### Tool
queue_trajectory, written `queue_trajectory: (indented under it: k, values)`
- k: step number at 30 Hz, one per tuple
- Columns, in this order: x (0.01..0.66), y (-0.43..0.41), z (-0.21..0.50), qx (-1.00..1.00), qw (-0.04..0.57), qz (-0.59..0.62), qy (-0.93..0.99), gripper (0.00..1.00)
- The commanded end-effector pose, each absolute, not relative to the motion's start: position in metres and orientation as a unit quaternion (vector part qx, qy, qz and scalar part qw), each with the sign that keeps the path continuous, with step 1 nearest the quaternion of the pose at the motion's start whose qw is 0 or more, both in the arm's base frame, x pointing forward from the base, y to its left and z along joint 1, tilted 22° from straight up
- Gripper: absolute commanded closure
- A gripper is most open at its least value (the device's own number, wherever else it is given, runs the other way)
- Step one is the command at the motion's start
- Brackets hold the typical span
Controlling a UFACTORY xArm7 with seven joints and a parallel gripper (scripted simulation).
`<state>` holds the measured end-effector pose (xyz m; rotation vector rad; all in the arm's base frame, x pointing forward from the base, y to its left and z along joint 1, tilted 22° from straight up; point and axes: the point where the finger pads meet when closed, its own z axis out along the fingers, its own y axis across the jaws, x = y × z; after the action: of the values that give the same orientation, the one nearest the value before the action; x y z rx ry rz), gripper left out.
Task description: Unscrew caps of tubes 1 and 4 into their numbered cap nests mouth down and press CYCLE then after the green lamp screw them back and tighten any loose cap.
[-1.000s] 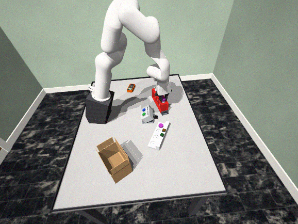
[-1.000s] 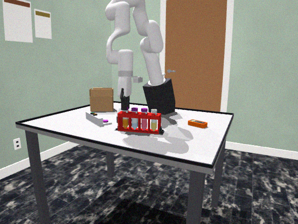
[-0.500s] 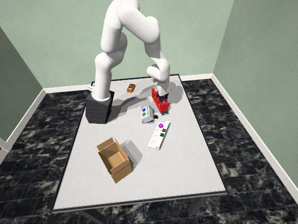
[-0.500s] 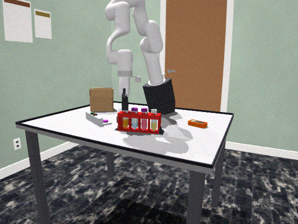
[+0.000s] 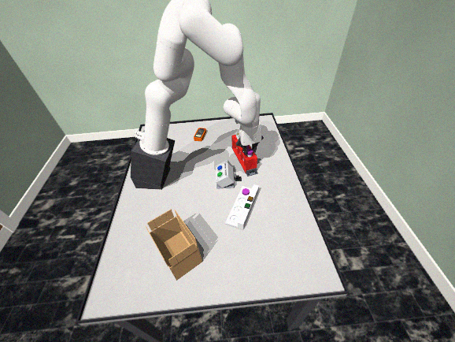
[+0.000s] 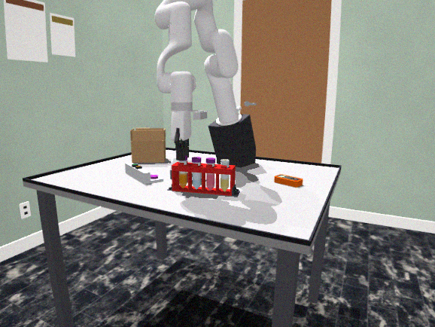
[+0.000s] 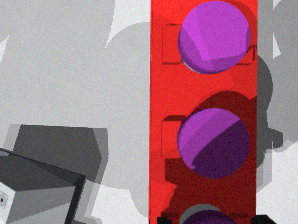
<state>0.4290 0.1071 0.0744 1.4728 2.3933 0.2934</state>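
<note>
The red tube rack stands on the table, also in the exterior view. My gripper is straight down over the leftmost tube in that view. The fingers stand open around its purple cap, which shows only at the bottom edge of the wrist view. The two middle tubes carry purple caps. The tube at the far end has a bare grey mouth. One purple cap lies flat in the end nest of the white cap tray. The tray's two lamps look dark.
The grey key housing with a blue and a green key stands beside the rack, between the rack and the arm's base. An open cardboard box sits nearer the table's front. An orange device lies at the back.
</note>
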Motion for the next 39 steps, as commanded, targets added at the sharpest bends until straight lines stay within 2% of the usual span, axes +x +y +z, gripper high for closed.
queue_trajectory:
  k: [1, 13, 14, 39]
  values:
    - [0.429, 0.107, 0.078, 0.526, 0.161, 0.104, 0.829, 0.54]
    - [0.428, 0.107, 0.079, 0.526, 0.161, 0.104, 0.829, 0.54]
    - [0.428, 0.107, 0.079, 0.526, 0.161, 0.104, 0.829, 1.00]
    - [0.418, 0.107, 0.105, 0.526, 0.161, 0.104, 0.829, 1.00]
